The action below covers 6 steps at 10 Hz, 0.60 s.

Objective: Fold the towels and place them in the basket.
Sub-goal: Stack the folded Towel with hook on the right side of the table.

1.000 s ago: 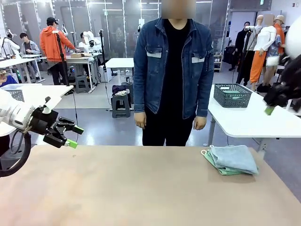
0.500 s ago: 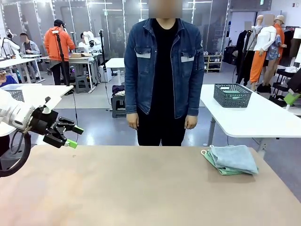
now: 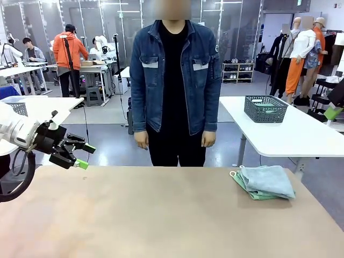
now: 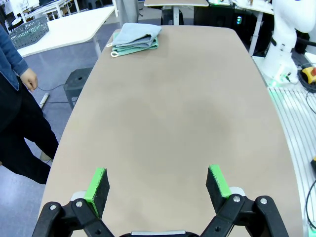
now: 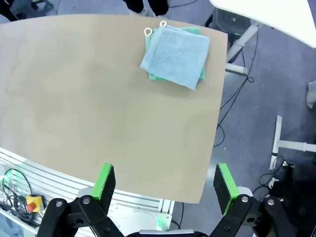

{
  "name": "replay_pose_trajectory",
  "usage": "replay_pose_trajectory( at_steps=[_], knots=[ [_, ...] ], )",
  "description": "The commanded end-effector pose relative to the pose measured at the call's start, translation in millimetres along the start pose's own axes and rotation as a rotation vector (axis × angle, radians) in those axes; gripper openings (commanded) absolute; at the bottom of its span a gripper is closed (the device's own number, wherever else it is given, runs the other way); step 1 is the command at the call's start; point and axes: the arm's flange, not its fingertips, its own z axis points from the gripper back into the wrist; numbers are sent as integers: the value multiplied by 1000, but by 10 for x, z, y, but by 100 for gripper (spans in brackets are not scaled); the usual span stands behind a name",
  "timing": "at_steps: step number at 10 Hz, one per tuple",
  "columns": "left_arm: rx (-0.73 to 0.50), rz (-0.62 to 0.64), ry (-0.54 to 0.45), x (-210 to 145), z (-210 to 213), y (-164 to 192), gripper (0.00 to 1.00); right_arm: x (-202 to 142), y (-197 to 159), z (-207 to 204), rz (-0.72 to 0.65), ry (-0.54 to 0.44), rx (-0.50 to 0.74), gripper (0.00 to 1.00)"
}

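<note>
Two folded towels lie stacked near the table's far right edge: a grey-blue towel [image 3: 269, 180] [image 4: 137, 33] [image 5: 177, 53] on top of a mint green towel [image 3: 243, 185] [image 4: 136, 49] [image 5: 153, 76]. The dark grey basket [image 3: 263, 114] [image 4: 28, 32] stands on a separate white table behind them. My left gripper [image 3: 86, 156] [image 4: 158, 185] hovers open over the table's far left corner, holding nothing. My right gripper [image 5: 165, 185] is open and empty, high above the table's right side; one of its green pads [image 3: 333, 112] shows at the front view's right edge.
A person in a denim jacket [image 3: 172, 75] stands at the far edge, hands [image 3: 142, 141] hanging at the sides. The tan table [image 3: 161, 215] is bare between the left gripper and the towels. The white side table [image 3: 290, 137] is beyond the right corner.
The person has stepped a little to the picture's left. My right gripper rose and drew back to the right edge. The left gripper and the towels have not moved.
</note>
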Motion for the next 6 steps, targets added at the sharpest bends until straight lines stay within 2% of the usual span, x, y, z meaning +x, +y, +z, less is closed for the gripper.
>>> replay_pose_trajectory(
  at_steps=[1,6],
  knots=[
    [9,13,6,30,6,-9,100,31,-14,23,-5,13,-3,100],
    [9,13,6,30,6,-9,100,31,-14,23,-5,13,-3,100]
  ],
)
